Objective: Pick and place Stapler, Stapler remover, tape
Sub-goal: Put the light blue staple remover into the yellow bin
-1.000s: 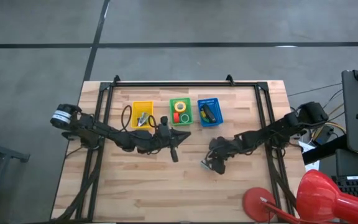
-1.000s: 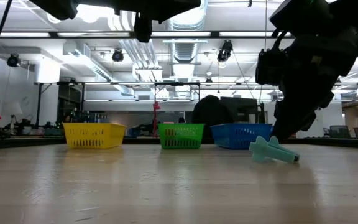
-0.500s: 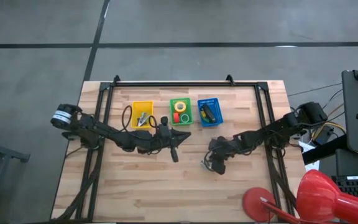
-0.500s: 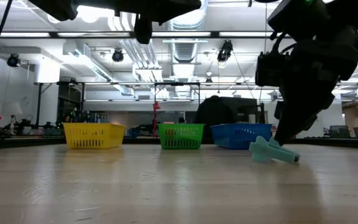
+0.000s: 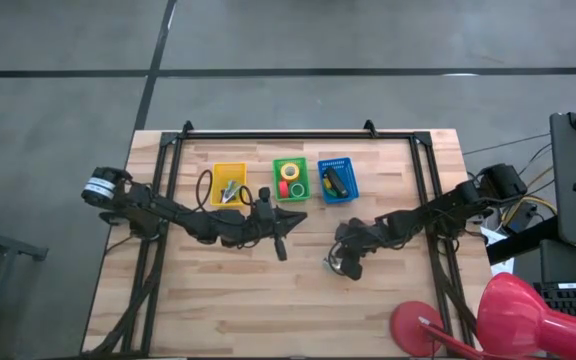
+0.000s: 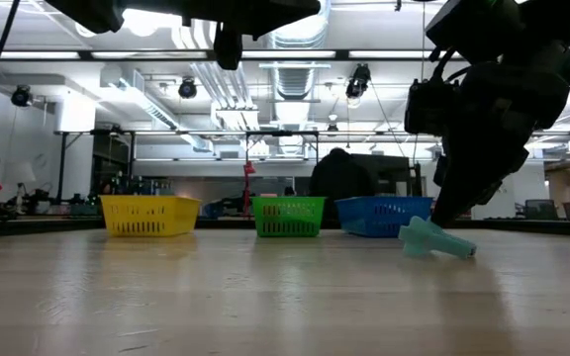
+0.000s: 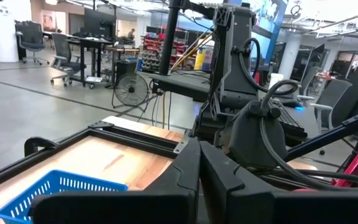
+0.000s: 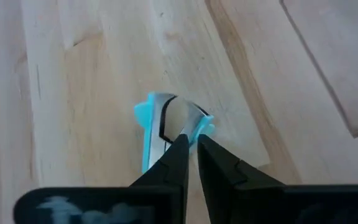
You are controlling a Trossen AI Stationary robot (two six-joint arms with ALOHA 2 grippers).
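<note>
The right gripper (image 8: 190,144) is reaching down to the table (image 5: 228,310), and its two fingers (image 8: 169,163) are pinching the light blue staple remover (image 8: 160,127) at one end. In the low view the remover (image 6: 435,238) is lying just under the gripper, one end slightly off the wood. The blue basket (image 5: 335,180) is well beyond the gripper, with the stapler (image 5: 334,182) lying inside it. Next to it, farther from the right gripper, the green basket (image 5: 291,179) is holding the tape rolls (image 5: 289,172), and the yellow basket (image 5: 228,183) is sitting last in the row.

The left gripper (image 5: 279,244) is hanging above the table, in front of the green basket, with its fingers (image 7: 188,171) pressed together and nothing between them. The right arm is showing just ahead of it in its wrist view.
</note>
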